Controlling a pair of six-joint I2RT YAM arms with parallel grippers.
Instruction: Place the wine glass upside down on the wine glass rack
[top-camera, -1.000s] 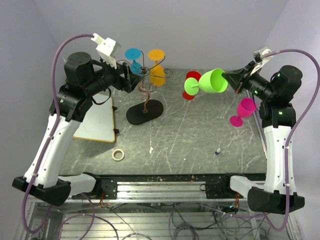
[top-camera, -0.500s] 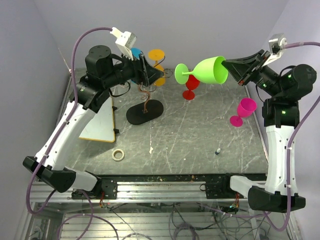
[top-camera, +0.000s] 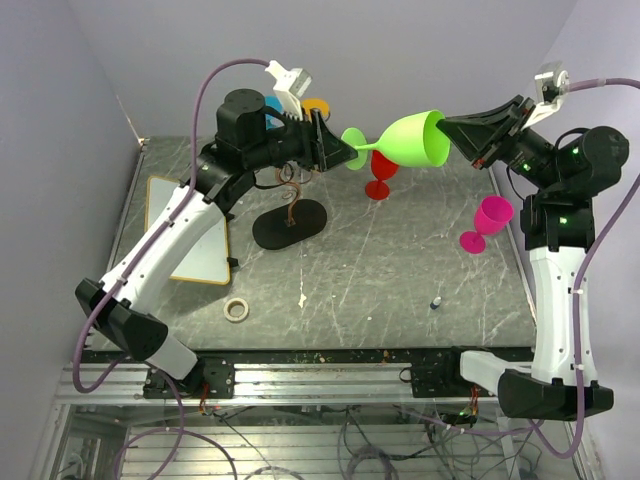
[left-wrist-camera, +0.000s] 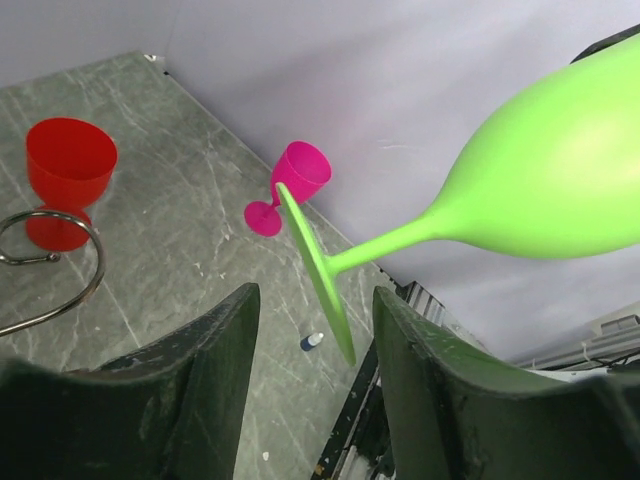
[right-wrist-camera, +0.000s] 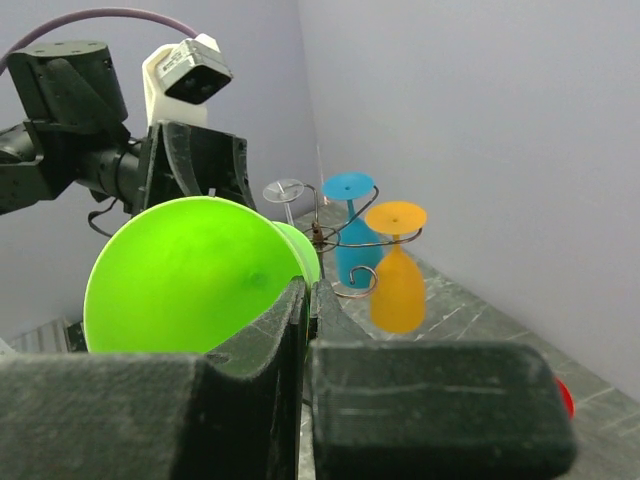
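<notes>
A lime-green wine glass (top-camera: 415, 140) hangs sideways in the air, bowl to the right and foot to the left. My right gripper (top-camera: 455, 135) is shut on the bowl's rim (right-wrist-camera: 300, 270), one finger inside the bowl. My left gripper (top-camera: 340, 152) is open, its jaws on either side of the glass's round foot (left-wrist-camera: 315, 275) without touching it. The wine glass rack (top-camera: 290, 222) stands below and to the left on its black oval base. One of its wire scrolls (left-wrist-camera: 60, 260) shows in the left wrist view.
A blue glass (right-wrist-camera: 350, 230) and an orange glass (right-wrist-camera: 398, 285) hang upside down on the rack. A red glass (top-camera: 380, 178) and a pink glass (top-camera: 488, 222) stand on the table. A white board (top-camera: 205, 250), a tape roll (top-camera: 236, 309) and a small bottle (top-camera: 436, 301) lie nearer.
My left arm has swung right, from the rack to the green glass's foot, and its jaws have narrowed. My right gripper has raised the glass slightly and still holds it.
</notes>
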